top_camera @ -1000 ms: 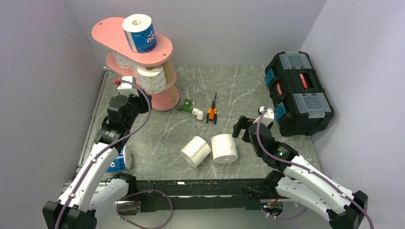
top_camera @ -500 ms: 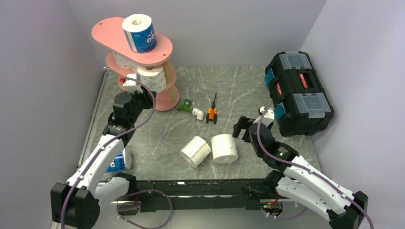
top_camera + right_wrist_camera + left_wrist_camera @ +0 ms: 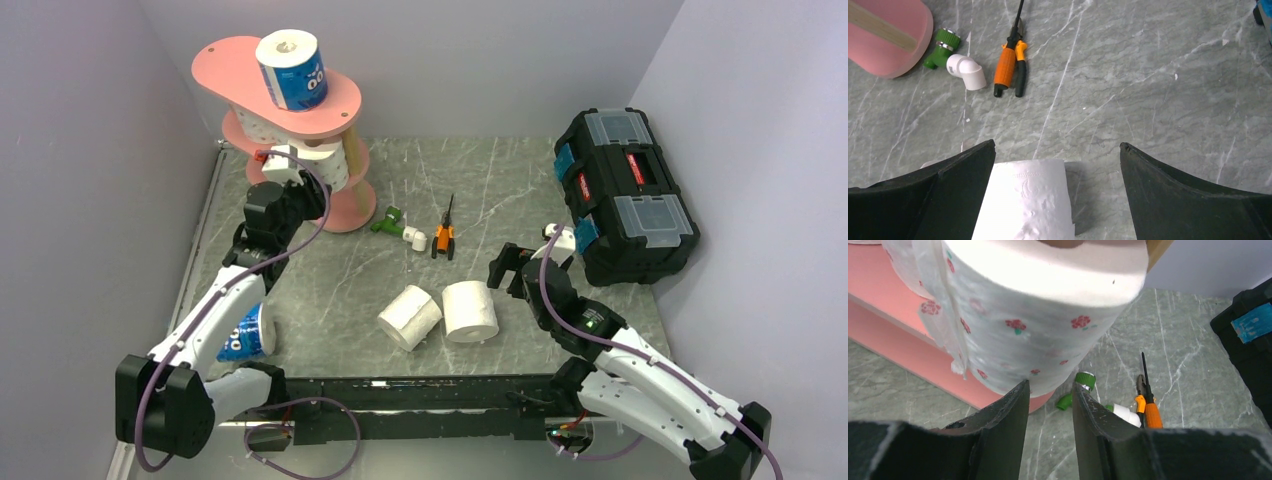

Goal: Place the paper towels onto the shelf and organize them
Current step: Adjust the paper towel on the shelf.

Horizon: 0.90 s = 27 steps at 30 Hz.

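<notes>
The pink shelf (image 3: 230, 70) stands at the far left, with a blue-wrapped paper towel roll (image 3: 292, 70) on its top board. Pink-dotted rolls (image 3: 322, 165) sit on the middle tier. My left gripper (image 3: 305, 190) is right at that tier. In the left wrist view a flower-dotted roll (image 3: 1038, 315) fills the frame just above my left gripper (image 3: 1048, 387), which is partly open with nothing between its fingers. Two plain rolls (image 3: 410, 317) (image 3: 470, 311) lie at the table's near middle. My right gripper (image 3: 1058, 147) stands wide open near one plain roll (image 3: 1023, 200), close to its left finger.
Another blue-wrapped roll (image 3: 245, 333) lies under my left arm. A green-and-white plastic fitting (image 3: 403, 227) and orange pliers (image 3: 444, 232) lie mid-table beside the shelf base (image 3: 883, 35). A black toolbox (image 3: 625, 195) stands at the right edge.
My left arm has reached further toward the shelf's middle tier and its jaws have narrowed. The right arm and the loose rolls have not moved.
</notes>
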{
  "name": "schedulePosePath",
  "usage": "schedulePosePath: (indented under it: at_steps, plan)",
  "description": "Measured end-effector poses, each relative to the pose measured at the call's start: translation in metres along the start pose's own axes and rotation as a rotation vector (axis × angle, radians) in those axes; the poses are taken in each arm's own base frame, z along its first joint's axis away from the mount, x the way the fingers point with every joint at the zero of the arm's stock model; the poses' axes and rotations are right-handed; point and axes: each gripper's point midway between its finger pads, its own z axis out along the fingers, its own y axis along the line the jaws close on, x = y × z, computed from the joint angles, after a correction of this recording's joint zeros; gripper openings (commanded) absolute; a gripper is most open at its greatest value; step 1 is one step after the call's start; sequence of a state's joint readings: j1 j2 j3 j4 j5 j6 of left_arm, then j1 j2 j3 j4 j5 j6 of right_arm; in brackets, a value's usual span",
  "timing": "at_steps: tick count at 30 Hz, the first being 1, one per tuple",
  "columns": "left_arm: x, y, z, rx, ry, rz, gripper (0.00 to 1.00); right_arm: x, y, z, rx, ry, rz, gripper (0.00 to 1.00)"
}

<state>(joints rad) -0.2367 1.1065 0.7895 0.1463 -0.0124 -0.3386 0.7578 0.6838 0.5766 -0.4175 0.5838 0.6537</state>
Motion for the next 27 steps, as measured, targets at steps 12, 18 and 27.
schedulePosePath:
  at_steps: [12, 18, 27]
  plan:
    - [-0.005, 0.0, 0.01, -0.008, -0.015, -0.023, 0.41, -0.001, 0.0, -0.001, -0.001, -0.004, 0.002, 0.97]
    - [-0.007, 0.004, 0.015, -0.023, -0.031, -0.024, 0.41, 0.0, 0.0, 0.001, 0.004, 0.001, -0.002, 0.97]
    - [-0.009, 0.008, 0.022, -0.038, -0.051, -0.026, 0.41, 0.002, -0.001, 0.001, 0.007, 0.005, -0.005, 0.97]
